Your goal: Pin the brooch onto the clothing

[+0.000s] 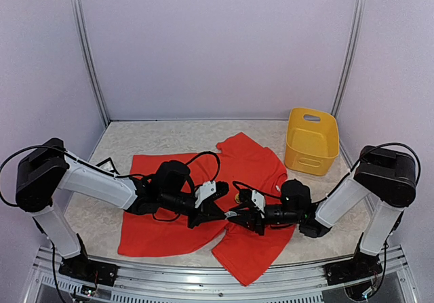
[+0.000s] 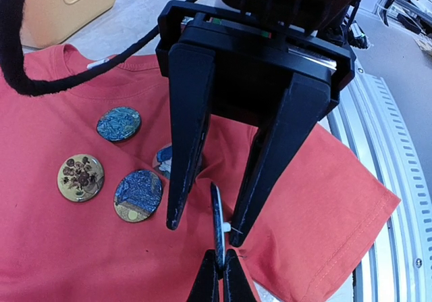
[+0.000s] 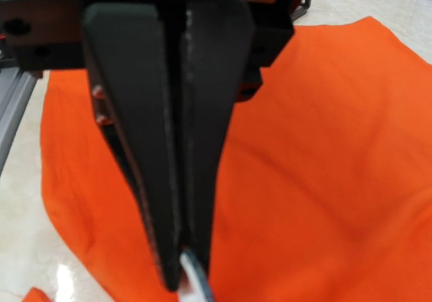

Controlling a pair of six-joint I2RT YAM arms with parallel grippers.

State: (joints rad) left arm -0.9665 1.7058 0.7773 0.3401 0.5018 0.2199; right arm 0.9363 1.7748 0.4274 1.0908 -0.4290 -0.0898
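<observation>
Left wrist: apparently passing brooch (image 2: 216, 214), clamped in left jaws, straddled by open right jaws; left jaws opening next.

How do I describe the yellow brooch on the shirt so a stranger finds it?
Find the red shirt; round brooches lie below its collar. The yellow brooch lies leftmost in the left wrist view. It alone is pale yellow with brown flowers; its neighbours are mainly blue.
</observation>
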